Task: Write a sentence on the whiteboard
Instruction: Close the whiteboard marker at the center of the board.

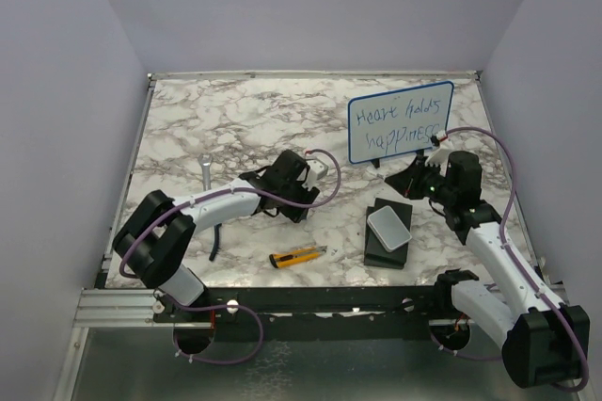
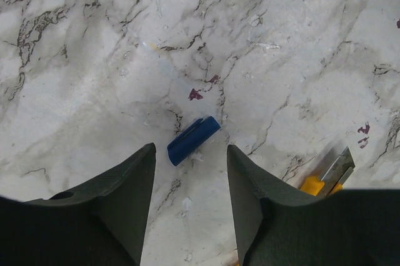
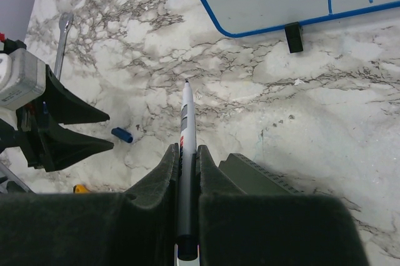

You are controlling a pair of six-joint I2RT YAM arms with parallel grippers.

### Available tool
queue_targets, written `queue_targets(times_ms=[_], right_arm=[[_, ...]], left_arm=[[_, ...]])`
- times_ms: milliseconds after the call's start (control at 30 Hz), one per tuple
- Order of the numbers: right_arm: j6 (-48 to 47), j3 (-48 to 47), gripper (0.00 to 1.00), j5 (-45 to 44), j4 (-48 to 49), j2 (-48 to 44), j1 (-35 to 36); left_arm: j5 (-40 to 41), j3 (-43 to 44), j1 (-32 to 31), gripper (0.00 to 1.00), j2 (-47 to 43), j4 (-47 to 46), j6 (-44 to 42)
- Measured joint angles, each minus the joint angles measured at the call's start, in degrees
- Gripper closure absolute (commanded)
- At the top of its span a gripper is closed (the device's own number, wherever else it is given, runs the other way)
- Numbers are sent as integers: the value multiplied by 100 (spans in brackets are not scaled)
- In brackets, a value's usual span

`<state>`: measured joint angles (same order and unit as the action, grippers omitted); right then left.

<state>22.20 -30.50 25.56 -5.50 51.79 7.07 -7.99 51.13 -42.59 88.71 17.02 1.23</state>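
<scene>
On the marble table, seen from above, a wrench lies at nine o'clock, a yellow utility knife at six, and a pale grey box on a black slab at four, while a blue pen cap lies near the knife, at about one o'clock from it.

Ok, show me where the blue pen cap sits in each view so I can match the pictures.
Top external: cannot be made out.
Left wrist: the blue cap lies at centre of frame, just past the two dark fingers.
Right wrist: small, left of centre, just right of the left gripper.
Shared landmark: the yellow utility knife, at the right edge in the left wrist view, a yellow sliver at lower left in the right wrist view.
</scene>
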Motion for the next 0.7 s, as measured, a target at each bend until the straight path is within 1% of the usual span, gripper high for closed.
queue_targets(times_ms=[200, 367, 533, 700], right_arm=[[0, 0, 99, 0, 2, 2, 0], [0, 11, 99, 0, 4, 0, 0], [0, 17, 99, -2, 4, -9, 0], [0, 26, 99, -4, 4, -22, 0]], left_arm=[[162, 0, -192, 54, 61, 125, 0], [409, 0, -345, 62, 142, 151, 4], [870, 0, -450, 65, 166, 175, 48], [1051, -4, -492, 65, 166, 162, 109]])
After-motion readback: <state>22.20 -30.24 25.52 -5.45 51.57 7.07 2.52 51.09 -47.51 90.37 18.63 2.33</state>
